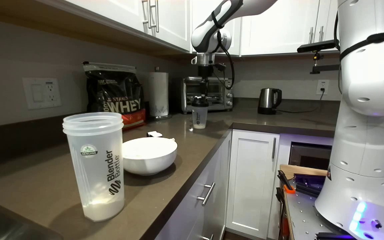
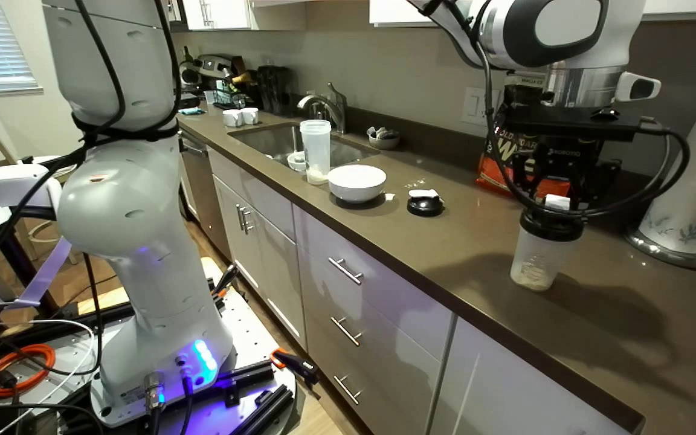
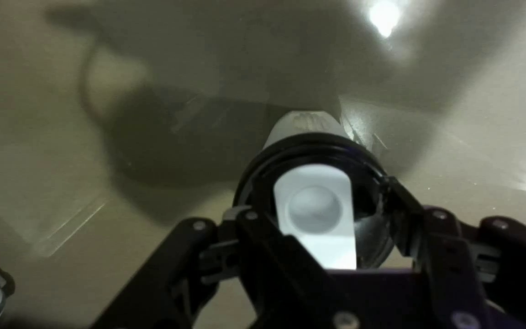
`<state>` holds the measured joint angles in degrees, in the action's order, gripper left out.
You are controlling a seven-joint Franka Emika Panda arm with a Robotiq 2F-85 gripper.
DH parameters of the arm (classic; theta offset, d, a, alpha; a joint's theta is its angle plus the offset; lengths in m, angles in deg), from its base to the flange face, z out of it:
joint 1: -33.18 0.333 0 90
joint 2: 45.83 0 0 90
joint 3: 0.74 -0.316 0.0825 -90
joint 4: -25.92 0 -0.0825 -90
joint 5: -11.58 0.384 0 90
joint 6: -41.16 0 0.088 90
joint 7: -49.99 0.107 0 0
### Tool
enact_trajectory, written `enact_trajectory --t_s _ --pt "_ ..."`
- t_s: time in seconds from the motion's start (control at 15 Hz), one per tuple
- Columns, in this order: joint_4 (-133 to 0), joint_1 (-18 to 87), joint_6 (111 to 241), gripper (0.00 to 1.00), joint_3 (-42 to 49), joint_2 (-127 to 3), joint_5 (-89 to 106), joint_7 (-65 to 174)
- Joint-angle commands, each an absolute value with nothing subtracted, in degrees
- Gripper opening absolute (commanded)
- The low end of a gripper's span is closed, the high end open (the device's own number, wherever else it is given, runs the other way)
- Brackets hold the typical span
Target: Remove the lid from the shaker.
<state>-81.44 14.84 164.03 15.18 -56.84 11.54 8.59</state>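
Lid (image 3: 308,142) still on the shaker (image 2: 538,257), so removal isn't done. Approach looks finished: pincer (image 3: 322,185) sits at the lid, fingers (image 3: 404,217) apart, one each side of its top. Can't tell if they're clamped or just straddling. To go, I'd judge: confirm bite, twist or pull, lift clear. Shaker is right under the pincer, standing on the counter (image 2: 457,235), roughly upright. Small, translucent, black lid with white flap (image 3: 314,210) on top, bit of pale powder (image 2: 532,277) at the bottom.

Brn surface (image 1: 38,173) | lidded shaker (image 2: 542,254) nr ppr-towel roll (image 1: 159,95) on stand (image 1: 162,117) | open Blender Bottle (image 1: 95,166) just beside wht bowl (image 1: 148,164) | blk lid (image 2: 425,206) nr bowl | whey bag (image 1: 115,95), toaster oven (image 1: 216,96), elec kettle (image 1: 267,100), 2 wht cups (image 2: 233,118)
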Motion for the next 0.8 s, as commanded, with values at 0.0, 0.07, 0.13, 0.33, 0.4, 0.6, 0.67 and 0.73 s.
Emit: enact_trajectory --t_s 0.0,0.07,0.13,0.33,0.4,0.6,0.67,0.73 --pt "-79.41 13.42 162.14 0.73 14.25 -57.92 12.59 6.72" --pt "-79.41 13.38 162.13 0.76 14.24 -57.9 12.54 6.73" --pt "-79.38 13.33 162.01 0.77 14.24 -57.84 12.61 6.71" --pt "-79.32 13.28 161.72 0.82 14.29 -57.63 12.43 6.71" --pt "-79.26 13.27 161.61 0.81 14.33 -57.54 12.32 6.74" --pt "-78.97 13.22 161.19 0.78 14.42 -57.3 12.01 6.79" --pt "-78.82 13.22 160.92 0.71 14.47 -57.22 11.88 6.87" --pt "-78.76 13.22 160.74 0.71 14.49 -57.15 11.81 6.89"
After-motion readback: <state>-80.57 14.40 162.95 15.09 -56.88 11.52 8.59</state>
